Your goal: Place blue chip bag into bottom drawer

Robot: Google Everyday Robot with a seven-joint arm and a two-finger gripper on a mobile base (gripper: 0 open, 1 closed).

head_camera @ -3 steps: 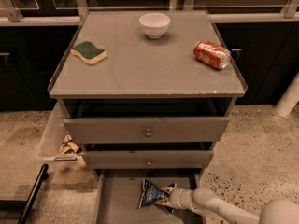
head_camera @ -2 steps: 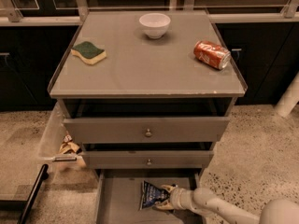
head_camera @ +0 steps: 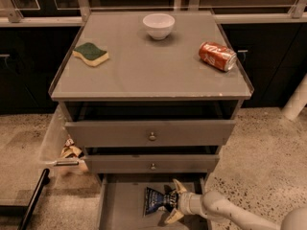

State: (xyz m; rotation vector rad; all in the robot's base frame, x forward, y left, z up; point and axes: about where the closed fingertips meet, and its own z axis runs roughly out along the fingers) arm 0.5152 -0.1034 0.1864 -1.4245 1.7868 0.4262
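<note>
We see our gripper inside the bottom drawer, jaws spread wide astride the end of the blue chip bag at its 3 o'clock.

The hand sits in the bottom drawer, covering the right end of the blue chip bag. The drawer's front, nearer than the hand, is cut off by the picture's lower edge. So is the arm right of the hand. The bag's white lettering is too small to read.
</note>
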